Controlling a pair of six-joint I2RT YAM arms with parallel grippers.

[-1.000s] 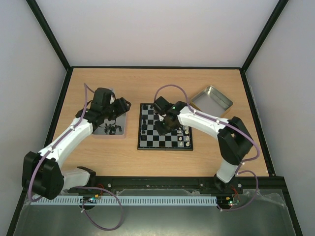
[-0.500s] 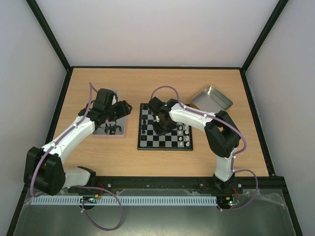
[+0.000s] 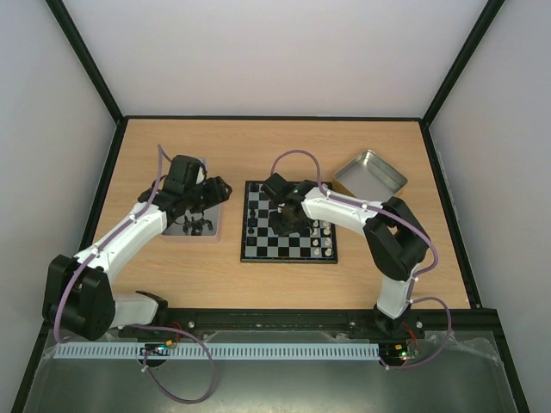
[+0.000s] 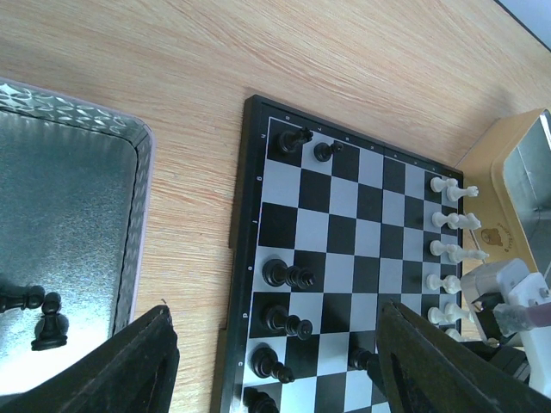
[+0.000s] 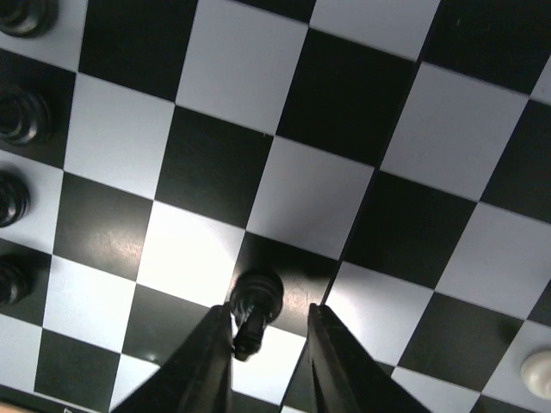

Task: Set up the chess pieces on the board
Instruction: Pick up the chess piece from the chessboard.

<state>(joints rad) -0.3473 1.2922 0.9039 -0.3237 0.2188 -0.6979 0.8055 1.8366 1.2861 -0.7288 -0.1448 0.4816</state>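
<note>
Chess piece [image 5: 256, 303] stands free on a dark square [image 5: 301, 274] toward the board's [image 5: 295, 200] middle. Right gripper [image 5: 269, 348] has just let go of it! One more placed; left gripper [image 4: 274, 366] hangs wide, empty.

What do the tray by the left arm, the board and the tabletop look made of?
The tray looks like shiny metal, perhaps tin or steel: it reflects light and shows an embossed diamond pattern. The board has a smooth, slightly glossy face in black and silvery checks; plastic or coated metal, hard to tell. The tabletop shows pale wood grain, possibly laminate.
</note>
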